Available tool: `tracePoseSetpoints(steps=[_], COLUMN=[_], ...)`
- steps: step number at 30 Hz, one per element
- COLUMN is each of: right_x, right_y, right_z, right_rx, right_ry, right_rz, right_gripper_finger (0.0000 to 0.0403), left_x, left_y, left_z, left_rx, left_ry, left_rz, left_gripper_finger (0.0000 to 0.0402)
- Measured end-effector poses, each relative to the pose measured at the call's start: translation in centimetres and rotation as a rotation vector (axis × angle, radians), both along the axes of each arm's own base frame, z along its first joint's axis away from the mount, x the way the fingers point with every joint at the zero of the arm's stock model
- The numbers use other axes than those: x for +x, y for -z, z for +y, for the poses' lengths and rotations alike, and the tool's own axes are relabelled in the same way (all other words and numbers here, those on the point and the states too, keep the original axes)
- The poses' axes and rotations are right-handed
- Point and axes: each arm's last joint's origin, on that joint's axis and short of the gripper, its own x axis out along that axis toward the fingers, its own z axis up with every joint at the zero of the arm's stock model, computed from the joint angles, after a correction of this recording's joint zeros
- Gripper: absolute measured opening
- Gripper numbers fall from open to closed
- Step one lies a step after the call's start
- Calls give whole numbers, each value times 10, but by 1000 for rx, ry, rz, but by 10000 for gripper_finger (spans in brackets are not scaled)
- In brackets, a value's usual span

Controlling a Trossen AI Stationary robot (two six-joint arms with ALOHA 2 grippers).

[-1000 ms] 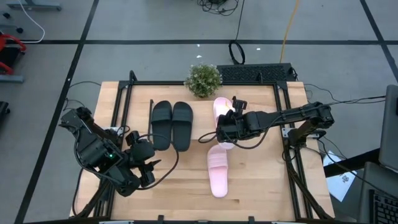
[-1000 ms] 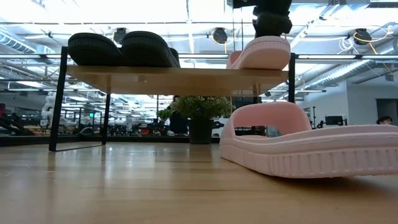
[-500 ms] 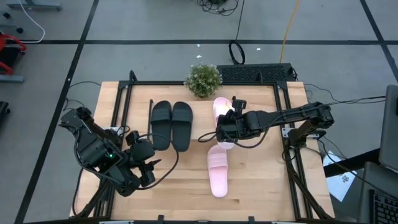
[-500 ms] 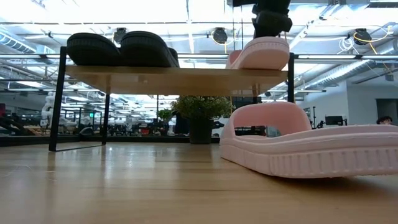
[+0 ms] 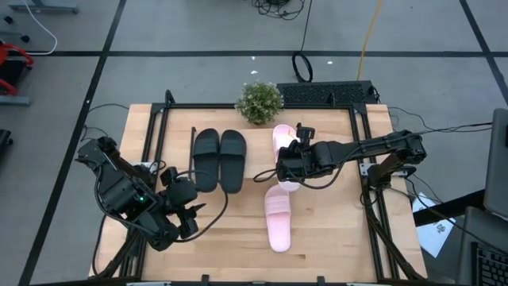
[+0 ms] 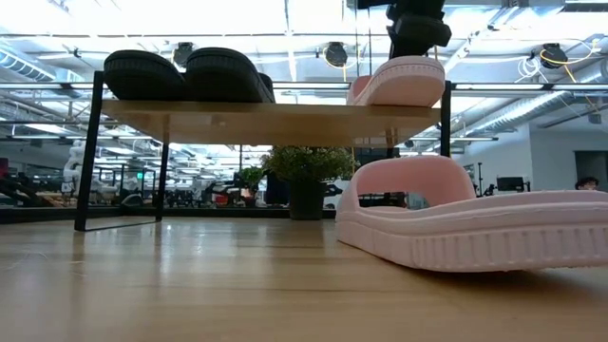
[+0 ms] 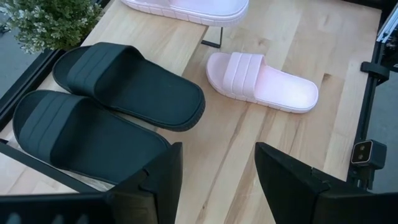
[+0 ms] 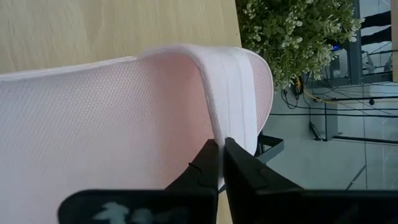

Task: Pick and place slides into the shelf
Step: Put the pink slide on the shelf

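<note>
On the low rack with a light wood top board and thin black legs [image 6: 271, 112], two matte black open-toe slides [image 5: 218, 160] lie side by side toward its left end, and a pale pink slide [image 5: 282, 143] sits tilted at its right end. A second pale pink slide [image 5: 279, 219] lies on the large wooden tabletop [image 5: 333, 230] in front of the rack's right end. A small potted green plant [image 5: 259, 102] stands on the tabletop behind the rack, near its middle.

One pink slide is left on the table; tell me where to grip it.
Grip the pink slide on the table by its wide strap, coming straight down from above. It lies flat and upright, so the raised strap is likely the easiest part for fingers to close on.
</note>
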Motion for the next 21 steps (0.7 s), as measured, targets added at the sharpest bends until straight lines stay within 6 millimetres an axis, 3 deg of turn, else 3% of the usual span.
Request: tracePoseSetpoints(steps=[9,21], right_x=[0,0], right_y=[0,0], right_z=[-1,-1], right_rx=[-24,-23], right_ry=[1,-1], right_rz=[0,4], right_gripper_finger=[0,30], left_x=[0,0], left_y=[0,0], left_z=[0,0], left_rx=[0,0], left_ry=[0,0], left_rz=[0,0], left_gripper_finger=[198,198])
